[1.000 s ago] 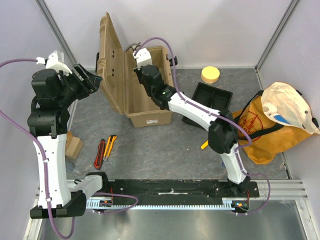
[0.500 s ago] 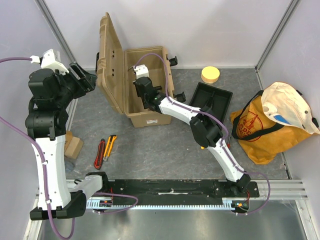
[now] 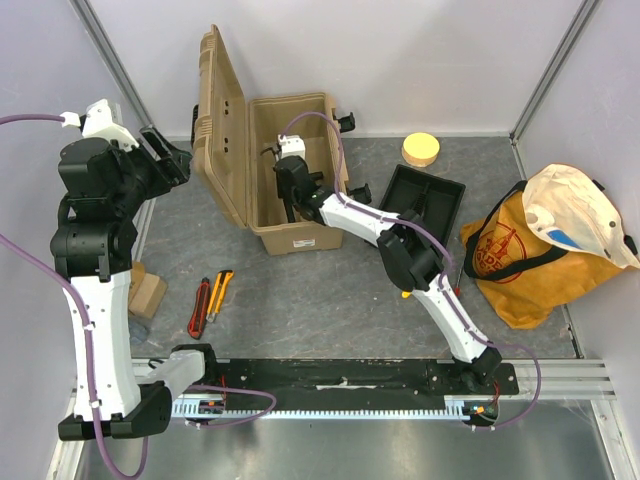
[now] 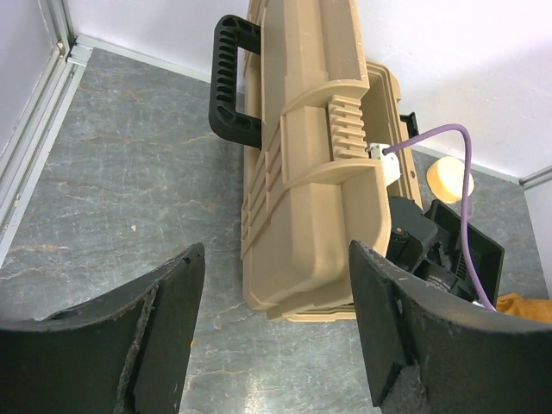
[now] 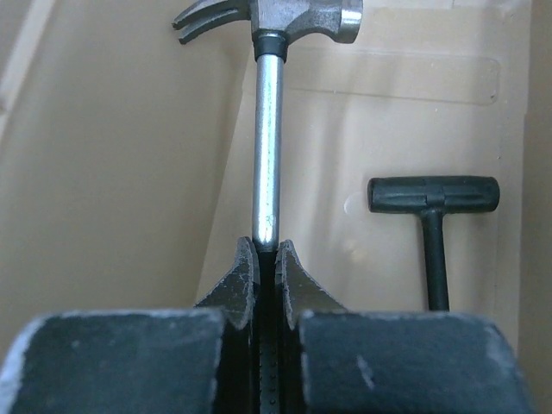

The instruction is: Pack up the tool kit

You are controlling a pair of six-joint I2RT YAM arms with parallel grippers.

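The tan toolbox (image 3: 300, 225) stands open at the back, its ribbed lid (image 3: 222, 120) upright on the left. My right gripper (image 3: 288, 192) reaches down inside the box. It is shut (image 5: 267, 246) on the steel shaft of a claw hammer (image 5: 266, 129), head pointing away. A black mallet (image 5: 434, 207) lies on the box floor. My left gripper (image 3: 168, 155) is open and empty, held high left of the lid; its view (image 4: 276, 336) shows the lid (image 4: 310, 172) and black handle (image 4: 231, 86). The black inner tray (image 3: 425, 195) lies right of the box. A red-handled tool (image 3: 200, 305) and a yellow-handled tool (image 3: 221, 292) lie at front left.
An orange-yellow fabric bag (image 3: 530, 260) with a white cap (image 3: 580, 215) on it sits at the right. A round yellow disc (image 3: 421, 149) lies by the back wall. A small tan block (image 3: 147, 293) sits at the left edge. A yellow handle (image 3: 408, 290) shows under my right arm.
My right arm has stretched forward and lowered the hammer deeper into the toolbox. My left arm drew back a little to the left, then stayed still.
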